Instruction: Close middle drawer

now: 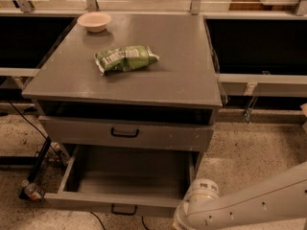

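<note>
The middle drawer (125, 202) is pulled far out at the bottom of the grey cabinet. It is an empty deep box with a low front panel and a small black handle (123, 209). Above it, a taller drawer front (125, 134) with white chips and a bigger handle is pushed in. My gripper is out of view below the bottom edge. Only my white arm (240, 207) shows, and its rounded joint (201, 193) lies at the open drawer's front right corner.
A green snack bag (125, 58) and a small white bowl (94, 21) lie on the cabinet top (182, 75). A plastic bottle (31, 190) and black cables (41, 159) lie on the speckled floor to the left. Dark shelving flanks the cabinet on both sides.
</note>
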Tool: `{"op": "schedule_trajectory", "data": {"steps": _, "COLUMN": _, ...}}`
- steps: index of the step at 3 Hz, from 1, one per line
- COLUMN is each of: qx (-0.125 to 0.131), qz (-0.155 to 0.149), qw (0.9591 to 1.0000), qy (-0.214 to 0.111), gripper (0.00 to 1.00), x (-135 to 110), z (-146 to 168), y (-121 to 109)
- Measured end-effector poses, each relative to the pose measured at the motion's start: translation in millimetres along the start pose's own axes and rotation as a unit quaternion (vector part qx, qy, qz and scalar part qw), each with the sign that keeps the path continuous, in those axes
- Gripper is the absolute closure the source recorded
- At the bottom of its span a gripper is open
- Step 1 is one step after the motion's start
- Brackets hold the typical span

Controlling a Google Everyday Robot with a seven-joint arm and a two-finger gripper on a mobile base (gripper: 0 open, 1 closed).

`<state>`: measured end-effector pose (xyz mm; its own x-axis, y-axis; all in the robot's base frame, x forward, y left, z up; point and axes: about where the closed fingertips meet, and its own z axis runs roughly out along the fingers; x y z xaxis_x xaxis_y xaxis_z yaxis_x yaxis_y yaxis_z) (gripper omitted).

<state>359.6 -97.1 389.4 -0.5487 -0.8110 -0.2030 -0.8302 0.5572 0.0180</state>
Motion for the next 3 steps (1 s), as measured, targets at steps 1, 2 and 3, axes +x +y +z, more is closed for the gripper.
{"op": "schedule_trajectory", "data": {"steps": 1, "qx": 0.0, "qz": 0.0, "qw": 1.0, "qy": 0.0, "gripper": 0.82, "x": 0.0, "z": 0.0, "y": 0.0}}
{"op": "schedule_trajectory", "data": {"steps": 2, "qx": 0.0, "qz": 0.0, "qw": 1.0, "qy": 0.0, "gripper": 0.59, "x": 0.0, "z": 0.0, "y": 0.0}}
{"op": "schedule_trajectory", "data": {"steps": 3, "qx": 0.0, "qz": 0.0, "qw": 1.0, "qy": 0.0, "gripper": 0.34, "x": 0.0, "z": 0.0, "y": 0.0}}
